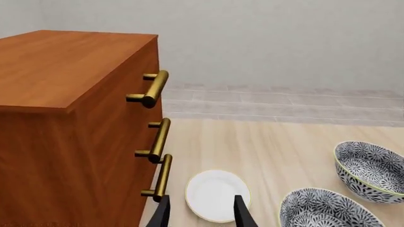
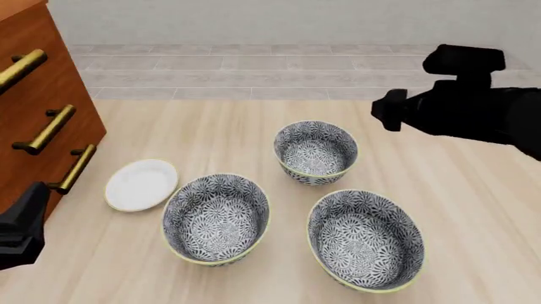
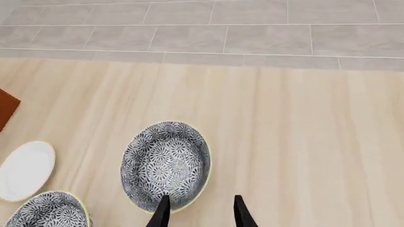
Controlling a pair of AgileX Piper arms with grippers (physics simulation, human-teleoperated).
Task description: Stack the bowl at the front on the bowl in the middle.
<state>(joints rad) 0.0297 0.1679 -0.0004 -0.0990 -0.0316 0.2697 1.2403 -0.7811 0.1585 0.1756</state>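
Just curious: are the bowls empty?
Empty. All three, front, middle and far, stand upright showing only their patterned insides.

The front view looks down over the table (image 2: 253,126). Both wrist views look past their fingertips, sharing the plate (image 1: 215,194) beside the dresser (image 1: 69,118).

Pale wood-grain surface (image 2: 253,126) stretching forward to a band of grey floor tiles (image 2: 253,66), then a plain off-white wall (image 2: 253,19). At the left, a reddish-brown wooden cabinet (image 1: 57,94) standing on the surface, with three brass bar handles (image 1: 154,87) down its front. Even, soft light, faint shadows.
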